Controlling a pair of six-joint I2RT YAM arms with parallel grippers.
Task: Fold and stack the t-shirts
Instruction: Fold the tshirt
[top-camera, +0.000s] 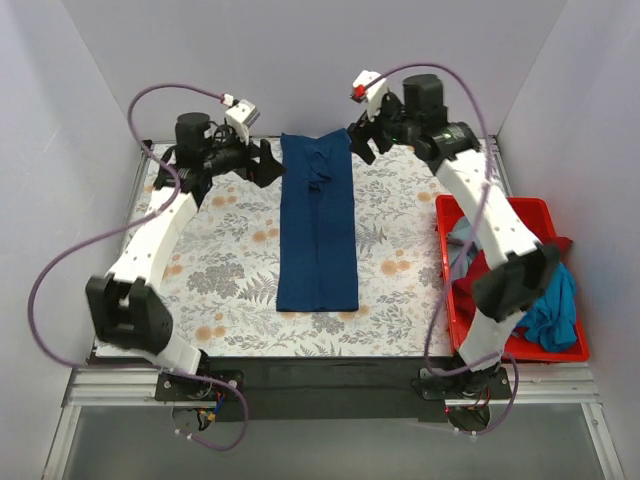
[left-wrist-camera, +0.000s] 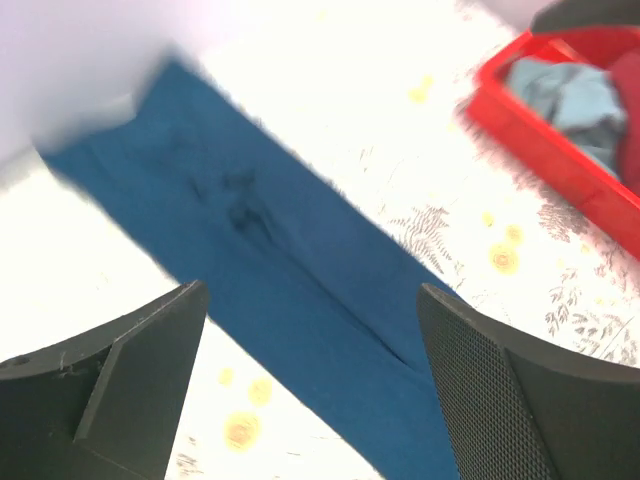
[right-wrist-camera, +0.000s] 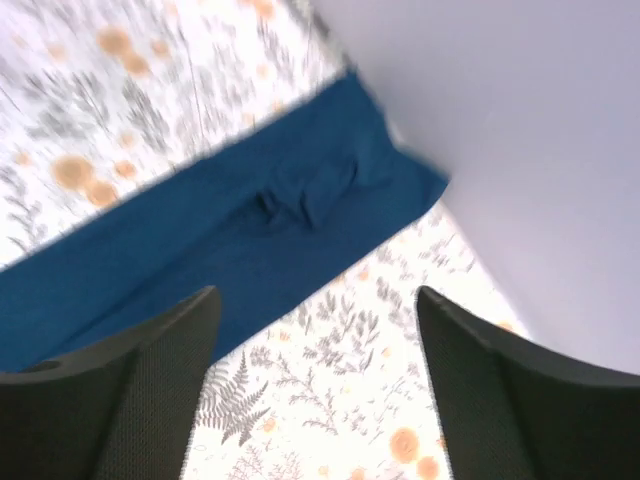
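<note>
A navy blue t-shirt (top-camera: 317, 222) lies folded into a long narrow strip down the middle of the floral table cover (top-camera: 230, 260). It also shows in the left wrist view (left-wrist-camera: 300, 270) and the right wrist view (right-wrist-camera: 230, 230). My left gripper (top-camera: 268, 162) is open and empty, just left of the strip's far end. My right gripper (top-camera: 362, 140) is open and empty, just right of that far end. More shirts, red, teal-blue (top-camera: 552, 310) and pale grey-blue (top-camera: 462, 236), lie crumpled in the red bin (top-camera: 455, 310).
The red plastic bin stands at the table's right edge, under my right arm; it also shows in the left wrist view (left-wrist-camera: 540, 140). White walls close the back and both sides. The table's front edge is near the arm bases.
</note>
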